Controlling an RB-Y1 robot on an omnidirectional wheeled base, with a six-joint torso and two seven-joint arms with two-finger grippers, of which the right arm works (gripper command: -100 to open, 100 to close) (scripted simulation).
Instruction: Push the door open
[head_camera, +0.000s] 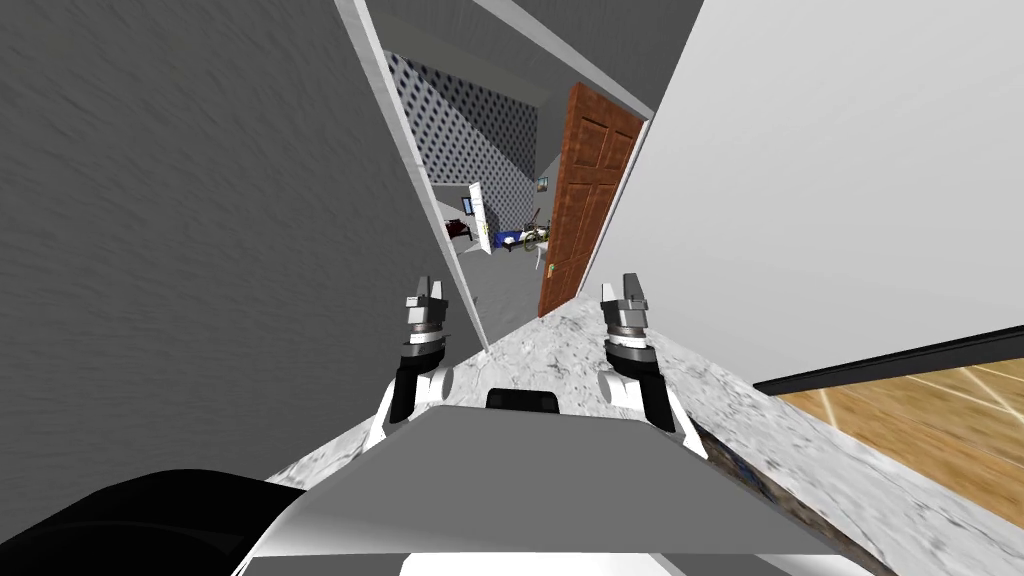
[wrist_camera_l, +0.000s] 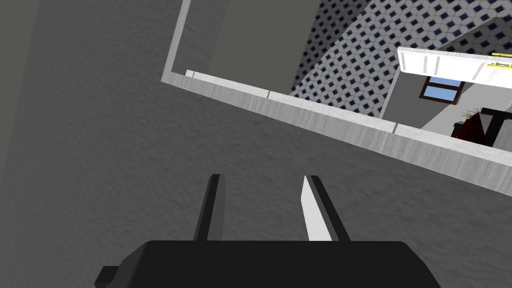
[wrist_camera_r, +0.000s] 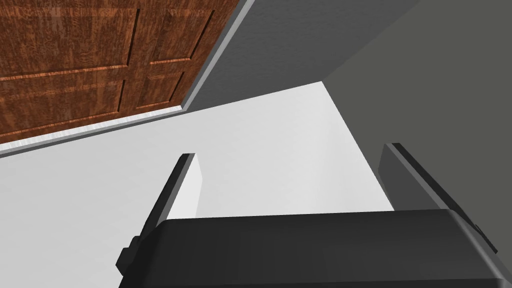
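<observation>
The door (head_camera: 588, 200) looks not yet pushed open. It stands in the far part of the doorway, and between it and the white door frame (head_camera: 400, 150) a wide gap shows a room with a diamond-patterned wall (head_camera: 460, 110). I judge that the whole push is left: reaching the door, then pushing it.

The right gripper (head_camera: 625, 285) has its fingers spread wide with nothing between them. Its wrist view shows them over a pale surface, with the brown panelled door at about 11 o'clock of the gripper and well apart from it. The left gripper (head_camera: 427, 292) has its fingers parted more narrowly and also holds nothing. They point at the grey wall (wrist_camera_l: 125, 165), and the door frame runs across beyond the tips.

In the head view the door lies at roughly 12 o'clock of the right gripper and 1 o'clock of the left. Neither gripper touches it.

Further out, the marbled floor (head_camera: 560, 340) runs ahead between the grippers. The grey wall rises at 9 o'clock, a white wall (head_camera: 850, 180) at 2 o'clock, and a wooden floor (head_camera: 930, 410) lies at 4 o'clock.
</observation>
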